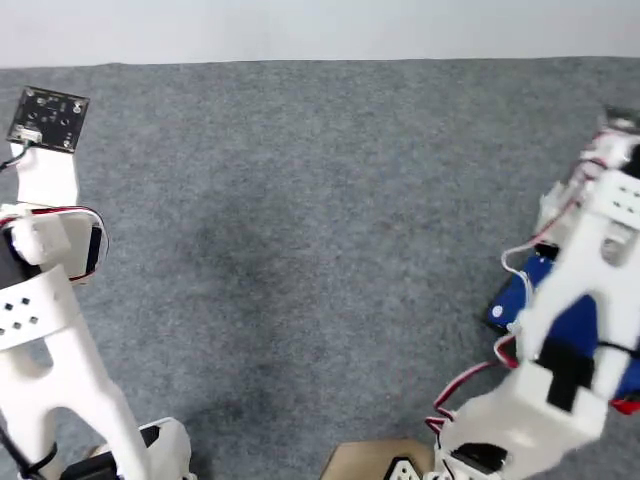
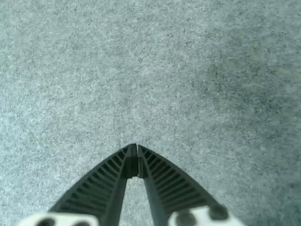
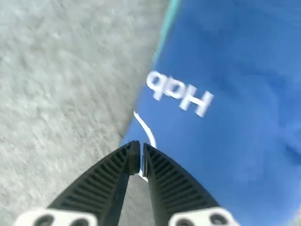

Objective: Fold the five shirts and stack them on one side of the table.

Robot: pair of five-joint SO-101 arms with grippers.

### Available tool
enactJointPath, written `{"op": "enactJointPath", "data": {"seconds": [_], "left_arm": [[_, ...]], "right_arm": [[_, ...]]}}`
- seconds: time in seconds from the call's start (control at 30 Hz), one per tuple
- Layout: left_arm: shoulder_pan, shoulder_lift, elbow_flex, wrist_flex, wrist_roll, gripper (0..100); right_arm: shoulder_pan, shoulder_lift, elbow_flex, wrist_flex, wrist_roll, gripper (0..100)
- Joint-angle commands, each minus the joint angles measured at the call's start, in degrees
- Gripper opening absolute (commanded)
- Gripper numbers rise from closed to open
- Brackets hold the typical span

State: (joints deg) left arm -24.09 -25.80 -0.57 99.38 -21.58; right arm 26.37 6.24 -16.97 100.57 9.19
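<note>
A blue shirt with white print lies flat on the grey felt table top; a teal strip shows along its edge. My right gripper is shut, with its tips just over the shirt's near edge and nothing seen between them. From above, the blue shirt lies at the table's right edge, mostly hidden under the right arm. My left gripper is shut and empty over bare grey felt. The left arm stands at the table's left edge.
The grey felt stretches bare between the two arms. A red scrap peeks out beside the blue shirt at the right edge. A brown cardboard piece lies at the front edge, near the right arm's base.
</note>
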Motion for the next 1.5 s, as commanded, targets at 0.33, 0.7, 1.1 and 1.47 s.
{"op": "enactJointPath", "data": {"seconds": [0.33, 0.7, 1.1, 1.47], "left_arm": [[4.48, -14.24, 14.02, 1.05, -0.35, 1], [13.1, -38.95, 41.01, -14.15, 20.4, 1], [16.35, -75.96, 72.92, -23.03, 23.12, 1], [16.26, -78.51, 84.79, -26.29, 15.56, 1]], "right_arm": [[-1.63, -35.12, 32.7, 2.07, -5.27, 0.9], [-15.69, -71.78, 55.82, -6.46, -12.92, 0.9], [-17.54, -101.14, 73.05, -10.42, -12.04, 0.9], [-17.54, -110.11, 85.01, -17.8, -2.73, 0.9]]}}
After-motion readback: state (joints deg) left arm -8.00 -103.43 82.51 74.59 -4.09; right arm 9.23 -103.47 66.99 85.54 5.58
